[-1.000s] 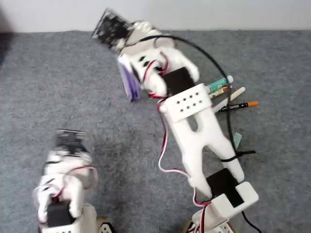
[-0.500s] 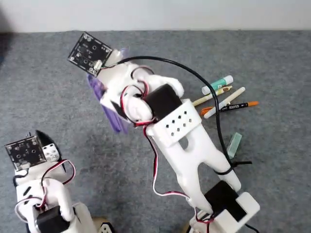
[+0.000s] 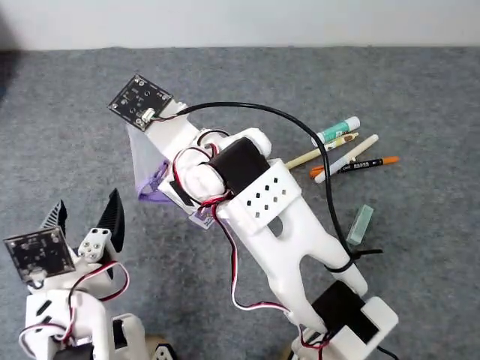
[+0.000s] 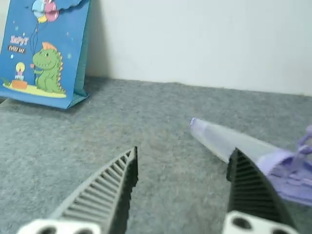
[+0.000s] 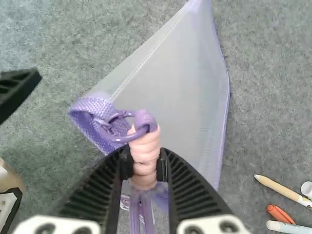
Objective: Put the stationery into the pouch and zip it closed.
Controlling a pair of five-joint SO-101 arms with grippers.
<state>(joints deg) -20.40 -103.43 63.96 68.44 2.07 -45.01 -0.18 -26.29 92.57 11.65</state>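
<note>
— What has changed, seen from above?

— Within the last second the right arm has swung the translucent plastic pouch with a purple zip edge (image 3: 144,161) away from the loose coloured pens (image 3: 345,146) and over toward the left gripper (image 3: 84,217). That gripper has come up with its jaws spread wide and nothing in them. It looks like the set-up for a two-handed hold so the zip can be drawn. Nothing is packed yet.

— And the left wrist camera?

— The pouch (image 4: 229,141) sits just past one fingertip. Its long axis slants across the space ahead of the fingers, with a blunt corner leading.

— The right wrist camera?

— The right gripper (image 5: 144,163) is clamped tight on the pinkish ribbed zip pull (image 5: 144,146). The pouch (image 5: 180,107) extends from its fingertips, and its long axis runs straight away from them. The zip end is nearest and the far corner points outward.
</note>
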